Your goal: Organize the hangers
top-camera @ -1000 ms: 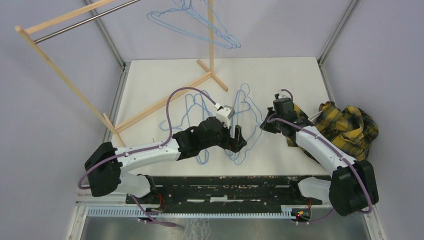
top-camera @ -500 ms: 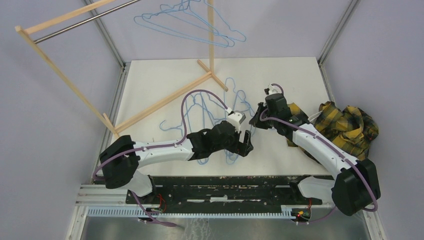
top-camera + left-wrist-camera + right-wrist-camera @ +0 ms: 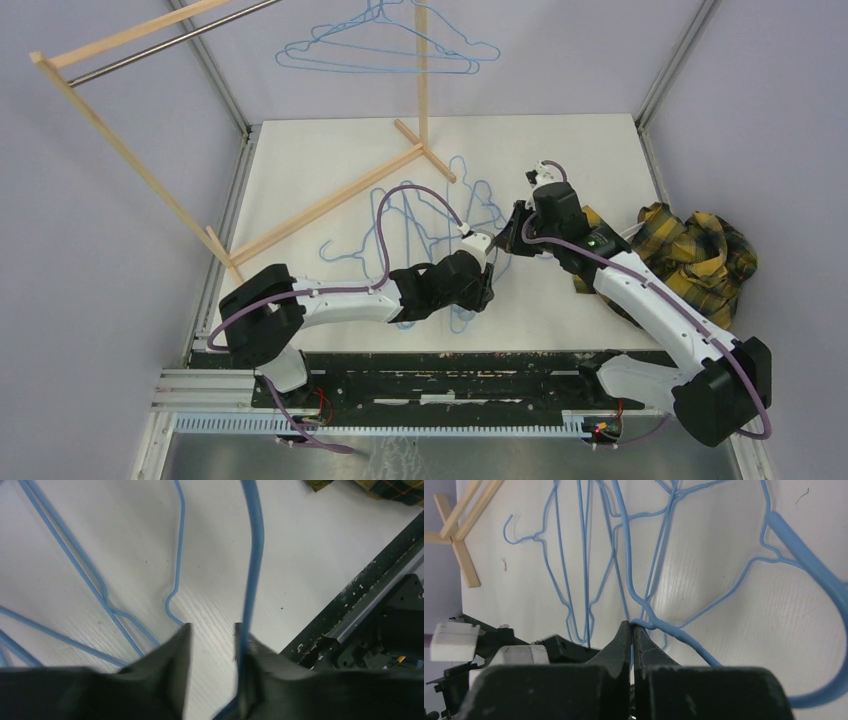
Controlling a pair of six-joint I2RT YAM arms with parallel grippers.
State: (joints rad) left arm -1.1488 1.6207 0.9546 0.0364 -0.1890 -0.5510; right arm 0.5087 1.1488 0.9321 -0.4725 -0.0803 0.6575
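Observation:
Several light-blue wire hangers (image 3: 400,215) lie tangled on the white table, and more hangers (image 3: 385,50) hang from the rack at the back. My right gripper (image 3: 512,235) is shut on the neck of one hanger (image 3: 704,650), pinching the wire at its tips (image 3: 632,624) a little above the table. My left gripper (image 3: 487,285) sits just in front of it. In the left wrist view its jaws (image 3: 213,626) stand apart with a clear gap. A blurred blue hanger wire (image 3: 255,555) runs between them, against the inner face of the right finger (image 3: 247,650).
A wooden rack (image 3: 130,150) with a metal rod (image 3: 170,45) stands at the back left, its foot (image 3: 420,150) on the table. A yellow plaid cloth (image 3: 690,250) lies at the right edge. The black base rail (image 3: 360,605) runs close by the left gripper.
My left arm reached right toward the right gripper and its jaws narrowed around a hanger wire. The right gripper shifted slightly left, still pinching. The hanging hangers swung.

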